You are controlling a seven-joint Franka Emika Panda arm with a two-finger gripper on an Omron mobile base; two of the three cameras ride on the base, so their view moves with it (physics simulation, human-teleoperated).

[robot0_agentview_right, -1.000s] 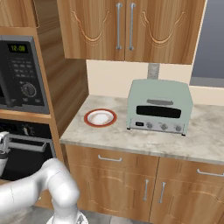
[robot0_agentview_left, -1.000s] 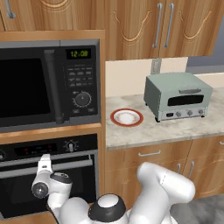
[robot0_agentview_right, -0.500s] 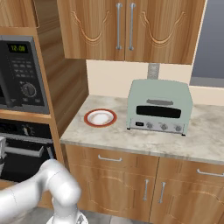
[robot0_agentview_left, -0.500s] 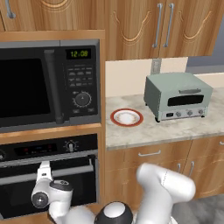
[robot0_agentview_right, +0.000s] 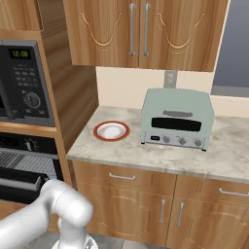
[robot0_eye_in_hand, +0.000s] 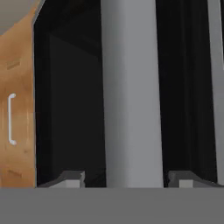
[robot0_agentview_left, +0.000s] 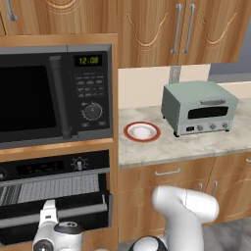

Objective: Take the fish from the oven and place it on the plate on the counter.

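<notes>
gripper (robot0_eye_in_hand: 124,179): fingers spread on either side of the silver oven handle (robot0_eye_in_hand: 131,92), not clenched on it; pads look clear of the bar
oven (robot0_agentview_left: 54,196): door slightly ajar; wire rack visible behind it
fish: cannot tell where; hidden
plate (robot0_agentview_left: 141,132): bare, on counter (robot0_agentview_left: 196,144) left of green toaster oven (robot0_agentview_left: 198,107)

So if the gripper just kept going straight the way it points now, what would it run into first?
Most likely the oven's silver bar handle: in the hand view it runs between the open gripper's two fingertips, with the dark oven door behind it. How close it is can't be judged.
</notes>
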